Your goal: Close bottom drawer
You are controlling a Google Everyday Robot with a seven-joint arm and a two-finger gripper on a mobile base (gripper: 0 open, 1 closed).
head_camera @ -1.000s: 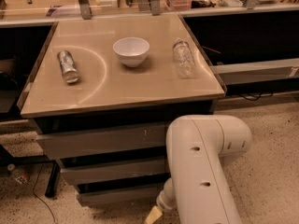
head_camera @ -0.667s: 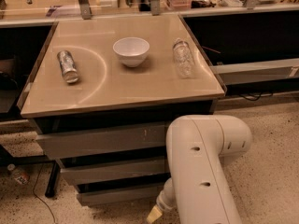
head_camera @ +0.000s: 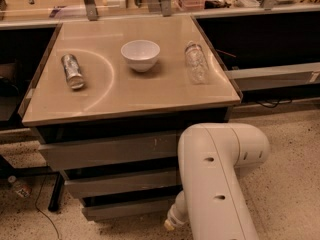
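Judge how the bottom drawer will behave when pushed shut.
The bottom drawer probably slides straight in: its front looks flat and rigid. The gripper sits low at its right end, so an off-centre push may skew it. Being handleless, contact could slip.

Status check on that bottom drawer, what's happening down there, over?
Tool low by the bottom drawer, at its right end, mostly behind the arm. Drawer seemingly slightly out, dark gap above its front. Nothing seen blocking it.
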